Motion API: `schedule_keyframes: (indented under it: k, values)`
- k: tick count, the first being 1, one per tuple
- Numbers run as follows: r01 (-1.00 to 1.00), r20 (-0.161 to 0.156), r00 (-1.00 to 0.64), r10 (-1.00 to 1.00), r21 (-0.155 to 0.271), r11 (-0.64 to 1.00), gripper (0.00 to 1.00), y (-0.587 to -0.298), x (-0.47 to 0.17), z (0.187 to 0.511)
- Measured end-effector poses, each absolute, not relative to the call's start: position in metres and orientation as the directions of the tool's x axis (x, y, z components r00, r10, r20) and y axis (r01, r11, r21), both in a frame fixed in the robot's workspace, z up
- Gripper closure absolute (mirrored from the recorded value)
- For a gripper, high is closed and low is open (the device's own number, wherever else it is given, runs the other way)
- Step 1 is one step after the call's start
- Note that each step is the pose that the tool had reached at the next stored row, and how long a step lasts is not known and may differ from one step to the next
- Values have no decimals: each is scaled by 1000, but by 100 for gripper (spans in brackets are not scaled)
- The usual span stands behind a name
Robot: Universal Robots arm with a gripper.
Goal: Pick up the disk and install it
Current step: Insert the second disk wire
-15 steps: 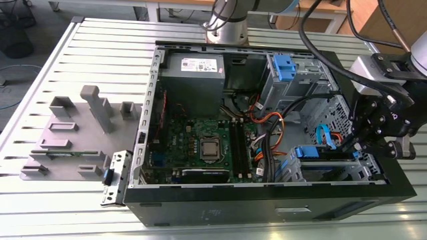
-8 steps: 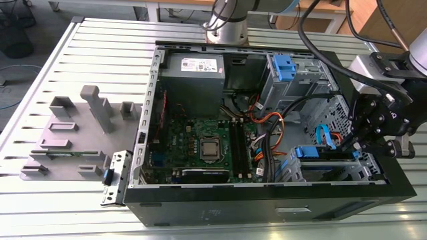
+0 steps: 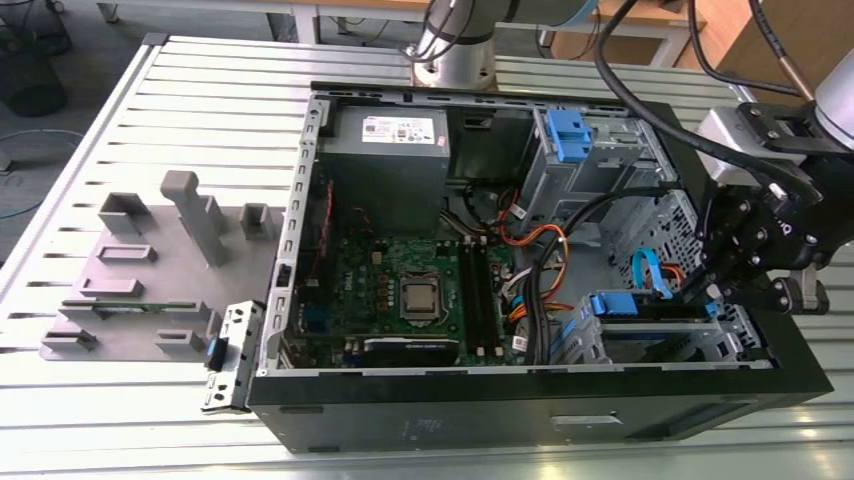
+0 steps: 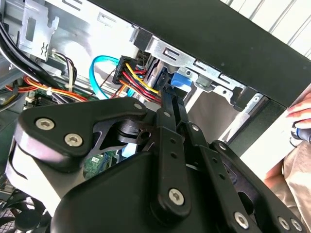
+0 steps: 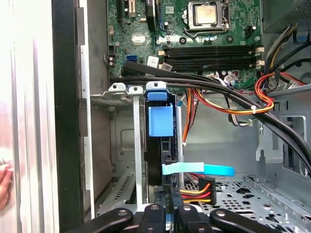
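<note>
Disk point(image 5: 159, 145) stands on edge in the metal drive cage point(image 5: 127, 145) at the front corner of the open computer case point(image 3: 534, 405), its blue handle tab point(image 5: 160, 121) facing the motherboard. In the first wrist view the gripper point(image 5: 170, 206) sits right at the disk's near edge, its black fingers point(image 5: 156, 213) drawn narrow on either side of that edge; whether they actually clamp it I cannot tell. The second wrist view looks along the black linkage to the same spot, where the fingers meet a blue part of the disk point(image 4: 177, 80) beside a bundle of red, yellow and black power wires point(image 4: 133, 73).

Just past the gripper, a light blue flat data cable point(image 5: 197, 169) crosses near the disk, and thick black cables point(image 5: 204, 87) run over the cage. Farther off lies the green motherboard point(image 5: 194, 34) with its processor socket point(image 5: 206, 14) and memory slots.

No writing can be read; the grey power supply point(image 3: 387, 135) carries a white sticker, too small to make out.

The exterior view alone gives the wider scene: the gripper point(image 3: 727, 290) over the cage on that view's right, a second blue bracket point(image 3: 567, 130) in the upper bay, and a grey fixture block point(image 3: 147, 270) on the slatted table point(image 3: 80, 430) on that view's left. Both wrist views catch a person's hand point(image 4: 303, 121) outside the case.
</note>
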State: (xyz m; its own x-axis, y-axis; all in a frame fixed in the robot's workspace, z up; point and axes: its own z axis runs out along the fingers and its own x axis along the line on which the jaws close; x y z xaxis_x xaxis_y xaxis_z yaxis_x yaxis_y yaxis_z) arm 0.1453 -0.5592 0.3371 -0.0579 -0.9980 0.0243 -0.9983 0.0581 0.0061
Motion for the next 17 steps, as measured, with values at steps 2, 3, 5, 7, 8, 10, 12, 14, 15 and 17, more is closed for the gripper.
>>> schedule_keyframes:
  k: [2, 3, 5, 7, 8, 10, 12, 14, 15, 17]
  values:
    - [-998, 25, -58, -998, 6, 58, 84, -558, 145, 337]
    - [-998, 26, -58, -998, 6, 58, 84, -557, 145, 337]
    - [-998, 27, -58, -998, 6, 58, 84, -556, 145, 337]
    - [-998, 28, -58, -998, 6, 58, 84, -556, 145, 337]
    - [-998, 29, -58, -998, 6, 58, 84, -556, 144, 337]
    - [-998, 31, -58, -998, 6, 58, 84, -556, 143, 337]
    - [-998, 32, -58, -998, 6, 58, 84, -555, 143, 336]
    - [-998, 33, -58, -998, 6, 58, 84, -555, 142, 336]
    - [-998, 33, -58, -998, 6, 58, 84, -555, 142, 336]
    - [-998, 35, -58, -998, 5, 58, 84, -555, 142, 336]
